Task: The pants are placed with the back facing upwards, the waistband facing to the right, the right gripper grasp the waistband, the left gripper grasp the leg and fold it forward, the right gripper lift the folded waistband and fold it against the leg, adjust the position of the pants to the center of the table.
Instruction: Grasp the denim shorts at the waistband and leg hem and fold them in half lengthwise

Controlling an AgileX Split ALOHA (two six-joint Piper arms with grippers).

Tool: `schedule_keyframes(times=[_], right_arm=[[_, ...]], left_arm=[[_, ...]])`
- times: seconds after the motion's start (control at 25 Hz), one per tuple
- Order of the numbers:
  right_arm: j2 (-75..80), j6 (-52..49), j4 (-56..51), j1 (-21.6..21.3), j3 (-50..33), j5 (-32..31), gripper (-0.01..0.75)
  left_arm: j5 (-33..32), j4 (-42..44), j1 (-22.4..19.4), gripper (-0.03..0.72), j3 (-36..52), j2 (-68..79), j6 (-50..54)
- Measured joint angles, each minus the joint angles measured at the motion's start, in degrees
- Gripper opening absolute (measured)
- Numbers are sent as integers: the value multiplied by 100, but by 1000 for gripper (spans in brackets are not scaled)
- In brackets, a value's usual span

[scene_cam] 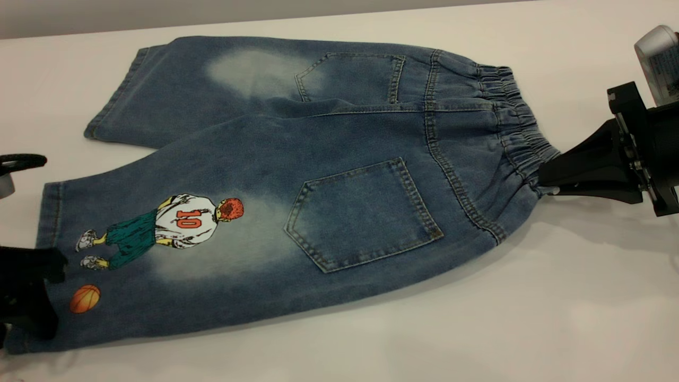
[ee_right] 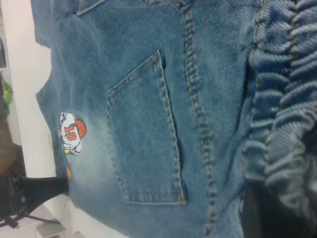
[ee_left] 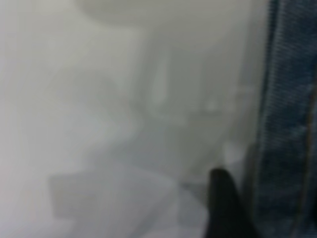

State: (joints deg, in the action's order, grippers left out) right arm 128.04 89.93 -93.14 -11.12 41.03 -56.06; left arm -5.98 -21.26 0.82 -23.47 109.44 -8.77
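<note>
Pants (scene_cam: 318,175) lie flat on the table (scene_cam: 530,318), back side up, waistband (scene_cam: 517,127) toward the right. In the exterior view the right gripper (scene_cam: 546,178) has its tapering black jaws closed on the gathered waistband at the near corner. The left gripper (scene_cam: 26,297) sits at the hem of the leg (scene_cam: 132,260) printed with the number 10 player, overlapping the cloth edge; it is not gripping yet.

From the left wrist, one dark fingertip (ee_left: 223,208) stands just beside the denim hem (ee_left: 290,124) over the white tabletop.

From the right wrist, the ruched waistband (ee_right: 282,99) fills the near side, with a patch pocket (ee_right: 143,134) and the player print (ee_right: 72,134) beyond.
</note>
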Motion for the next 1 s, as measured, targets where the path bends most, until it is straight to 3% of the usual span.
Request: schedule_keyframes(times=[0.24, 0.6, 1.0], right_arm=[[0, 0, 18, 0, 0, -5, 28], [-7, 0, 110, 0, 0, -210, 28], [-547, -128, 124, 0, 0, -262, 28]], left_arm=[[-172, -15, 178, 91, -211, 20, -9], [-294, -24, 913, 81, -483, -185, 3], [-947, 22, 918, 80, -526, -1700, 10]])
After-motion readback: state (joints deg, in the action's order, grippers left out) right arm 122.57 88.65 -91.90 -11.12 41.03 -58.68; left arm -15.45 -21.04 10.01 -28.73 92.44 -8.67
